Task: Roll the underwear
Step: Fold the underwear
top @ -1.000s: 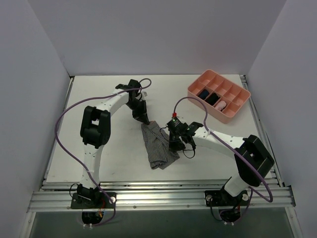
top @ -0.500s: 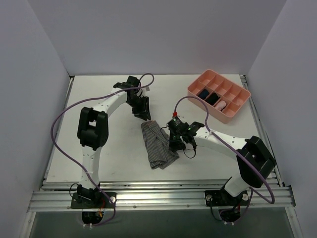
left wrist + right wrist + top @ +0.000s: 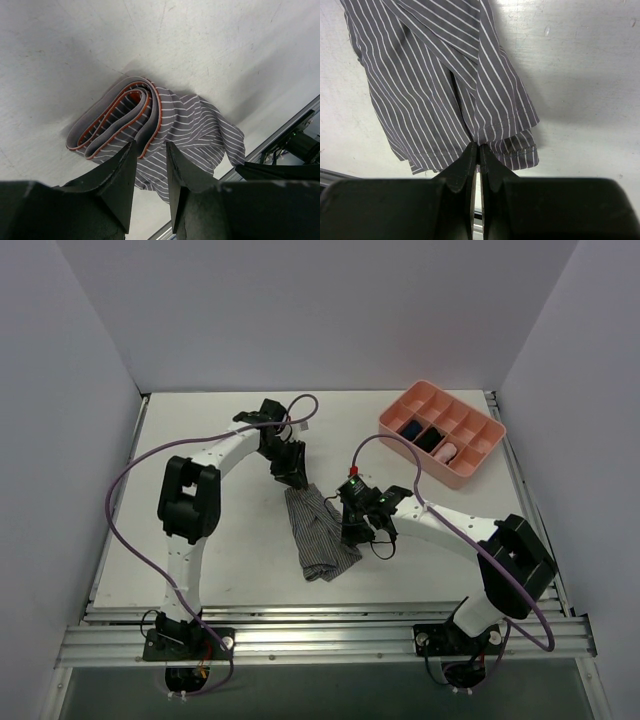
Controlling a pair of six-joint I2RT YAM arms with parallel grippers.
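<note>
Underwear (image 3: 318,535) flat on surface (image 3: 250,555), midway between the two arms; grey cloth, fine white stripes. Far end folded over on itself into a loose coil, with the orange-edged waistband (image 3: 115,115) showing in the left wrist view. Left tool (image 3: 150,152) just over that coil, fingers parted by a narrow gap, nothing between them. Right tool (image 3: 478,149) fingers pressed together, tips at the hem; cannot tell whether cloth is pinched. Pink divided tray (image 3: 472,432) far right, well apart.
</note>
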